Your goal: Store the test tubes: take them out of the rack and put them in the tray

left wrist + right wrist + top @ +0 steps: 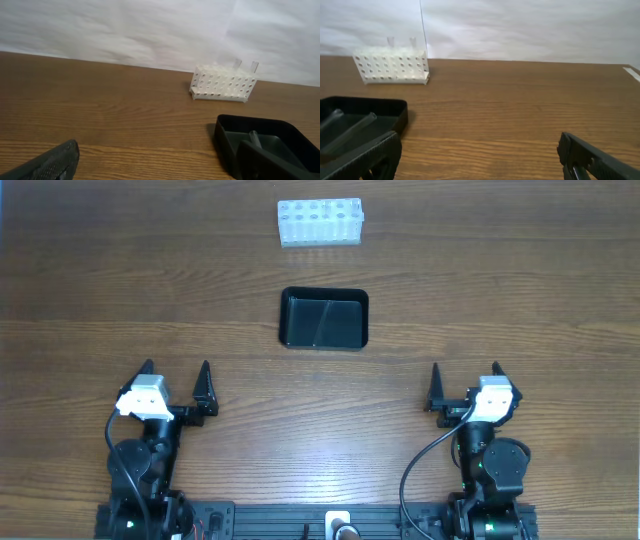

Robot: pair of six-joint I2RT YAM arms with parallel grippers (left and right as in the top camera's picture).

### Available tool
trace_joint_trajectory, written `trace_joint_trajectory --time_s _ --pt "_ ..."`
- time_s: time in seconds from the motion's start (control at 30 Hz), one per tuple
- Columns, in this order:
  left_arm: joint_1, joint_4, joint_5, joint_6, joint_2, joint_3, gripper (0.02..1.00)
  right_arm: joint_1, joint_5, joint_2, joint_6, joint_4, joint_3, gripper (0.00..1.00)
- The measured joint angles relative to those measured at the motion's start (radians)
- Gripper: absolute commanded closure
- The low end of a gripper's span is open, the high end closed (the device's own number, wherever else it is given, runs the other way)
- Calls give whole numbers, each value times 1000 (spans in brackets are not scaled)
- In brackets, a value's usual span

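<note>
**Both grippers being held open and empty, well short of tray and rack**

The left gripper (177,367) is being held wide open over the brown wooden table (90,280), and nothing is being gripped between its fingers. Ahead of it, toward the other arm's side, the shallow black plastic tray (224,140) is being presented; a couple of clear glass test tubes (354,127) are lying flat inside. Beyond the tray, well apart from either gripper, the white perforated plastic rack (320,223) is standing, with two tubes being held upright in its holes. The tray is probably being placed between rack and arms so that each tube is carried only a short way back. The right gripper (466,367) is likewise being held fully spread and empty, with the tray ahead toward the left arm's side, apparently in readiness for a tube to be pinched.
</note>
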Motion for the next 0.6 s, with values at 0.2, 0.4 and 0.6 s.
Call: trace_joint_trajectory --time_s 0.2,0.4,0.6 --pt "0 1 0 0 -1 0 18 0 -31 82 58 247 2 7" --pt "0 1 0 0 -3 0 18 0 -88 447 70 356 225 7" --pt "0 0 0 0 -4 0 18 6 -159 903 71 330 588 7"
